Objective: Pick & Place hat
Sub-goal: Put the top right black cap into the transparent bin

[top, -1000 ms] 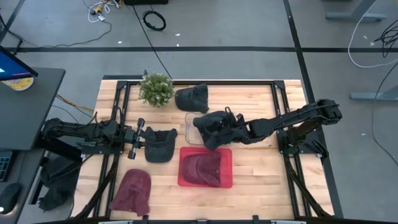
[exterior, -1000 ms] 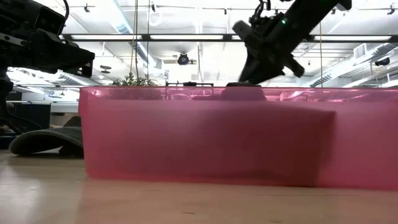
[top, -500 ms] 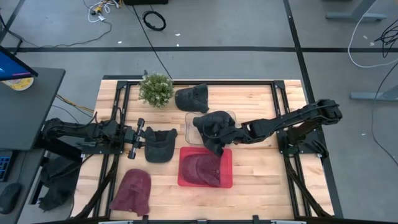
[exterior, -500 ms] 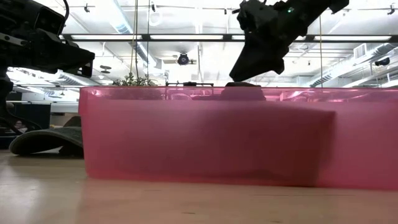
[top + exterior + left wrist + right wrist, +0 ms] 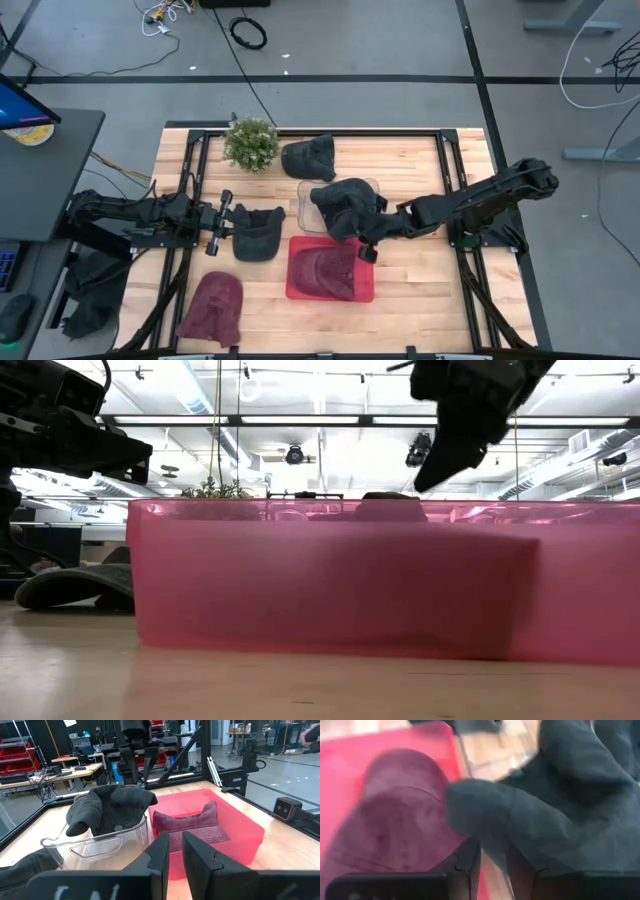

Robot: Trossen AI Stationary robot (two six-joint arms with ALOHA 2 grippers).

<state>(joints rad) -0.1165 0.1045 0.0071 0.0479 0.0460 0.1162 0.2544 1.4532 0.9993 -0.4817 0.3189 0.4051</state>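
Black cap droops over the clear bin, brim toward the red bin.

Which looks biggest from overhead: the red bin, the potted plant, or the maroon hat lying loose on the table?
1. Red bin
2. Maroon hat
3. Potted plant

The hat and plant are fairly close in size.

You have 1 hat in the clear bin, another hat in the tray beside it.
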